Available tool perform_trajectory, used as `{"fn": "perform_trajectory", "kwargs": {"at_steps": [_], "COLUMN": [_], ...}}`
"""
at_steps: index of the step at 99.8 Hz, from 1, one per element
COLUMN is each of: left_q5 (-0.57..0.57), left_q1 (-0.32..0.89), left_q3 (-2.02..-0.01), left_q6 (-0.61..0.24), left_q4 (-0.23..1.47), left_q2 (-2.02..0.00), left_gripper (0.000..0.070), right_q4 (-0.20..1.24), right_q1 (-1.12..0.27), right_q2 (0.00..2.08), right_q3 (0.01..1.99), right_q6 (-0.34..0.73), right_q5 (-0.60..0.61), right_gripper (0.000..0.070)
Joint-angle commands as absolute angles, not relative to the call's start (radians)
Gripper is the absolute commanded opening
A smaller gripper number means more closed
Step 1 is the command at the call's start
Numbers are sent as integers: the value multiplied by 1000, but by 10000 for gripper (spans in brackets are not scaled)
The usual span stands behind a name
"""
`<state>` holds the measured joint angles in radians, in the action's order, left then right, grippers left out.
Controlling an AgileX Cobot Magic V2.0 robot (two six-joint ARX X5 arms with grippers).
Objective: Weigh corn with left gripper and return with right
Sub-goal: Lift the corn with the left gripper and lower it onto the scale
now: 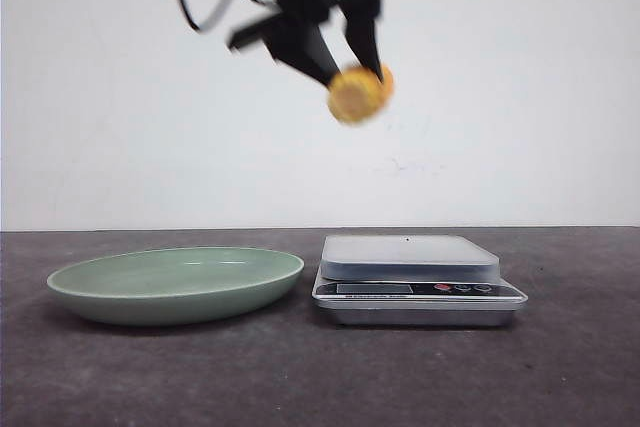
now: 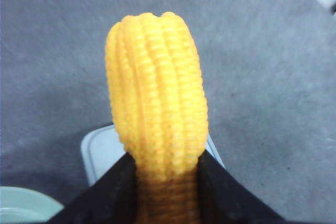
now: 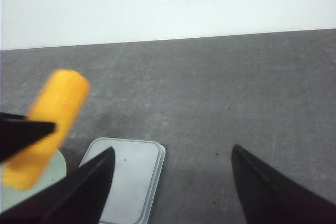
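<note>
Aloft, left gripper [image 1: 345, 65] clamps corn [image 1: 360, 93] around its middle, long axis running crosswise to fingers, above kitchen scale [image 1: 410, 259]. Right gripper [image 3: 173, 182] gapes, empty.

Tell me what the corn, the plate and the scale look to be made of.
Corn: likely moulded plastic or rubber; uniform matte yellow, very regular ribbed rows.
Plate: probably glazed ceramic; pale green, smooth, soft sheen, thick rim.
Scale: silvery body, metal or metallic-painted plastic, I cannot tell which; pale smooth platform, looks like plastic.
Left hand holds the corn in the air.
</note>
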<state>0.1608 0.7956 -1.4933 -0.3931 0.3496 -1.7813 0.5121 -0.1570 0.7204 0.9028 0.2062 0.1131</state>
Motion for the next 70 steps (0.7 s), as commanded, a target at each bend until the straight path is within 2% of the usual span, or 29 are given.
{"fn": "perform_trajectory", "kwargs": {"at_steps": [1,12,50,57,66,70], "left_q5": [166,165,165,164,164,164], "left_q1": [813,824,832,833,833,833], "left_q3": [-1552,-1592,-1599,-1599,-1599,-1599], "left_q6": [-439,-487,-510,-509,-506,-506], "left_q4": [352,350,397,397,397,397], "left_q2": [-1855,-1928,-2040,-2041,-2041,-2041], "left_gripper": [6,5,10,104,348,431], "right_q4": [504,504,517,518,518,518], "right_q1": [-162,-162,-162,-162,-162,-162], "right_q2": [723,723,723,723,723,723], "right_q3": [918,918,918,918,918,918], "right_q6": [198,198,197,197,197,197], "right_q5": [116,116,115,112,112,112], "right_gripper": [442,442,443,443,443,443]}}
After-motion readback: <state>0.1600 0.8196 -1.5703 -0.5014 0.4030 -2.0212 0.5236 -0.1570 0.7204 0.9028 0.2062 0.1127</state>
